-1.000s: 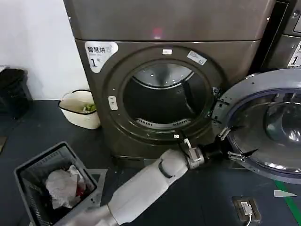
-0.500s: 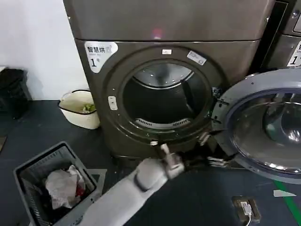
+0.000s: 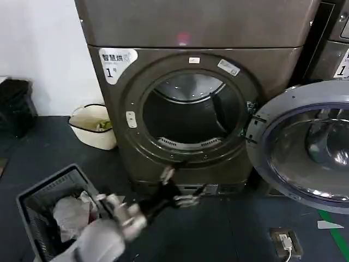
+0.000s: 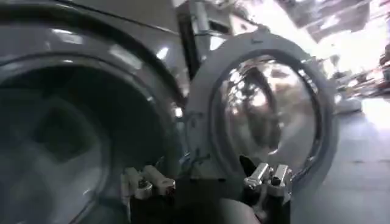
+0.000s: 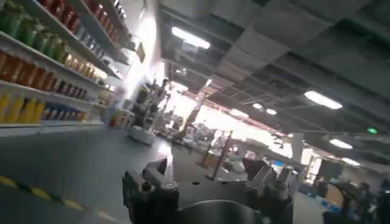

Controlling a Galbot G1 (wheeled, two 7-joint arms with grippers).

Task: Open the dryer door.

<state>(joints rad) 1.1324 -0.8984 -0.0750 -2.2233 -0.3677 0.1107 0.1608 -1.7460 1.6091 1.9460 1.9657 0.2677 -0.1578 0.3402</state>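
Retreating toward the lower left of the head view, the left gripper (image 3: 177,191) has left the door's edge, where it sat a second ago; its fingers are spread and hold nothing. The right gripper (image 5: 210,189) faces a shelved room, fingers parted and unladen. The large round chrome-ringed dryer door with dark tinted glass (image 3: 308,144) stands swung wide at right of frame, hinged at its left edge, inner face toward the camera. The bronze-grey dryer (image 3: 191,98) shows its bare drum; a white sticker (image 3: 115,60) reads "1" beneath Chinese characters. Lower left: a grey laundry basket (image 3: 46,218).
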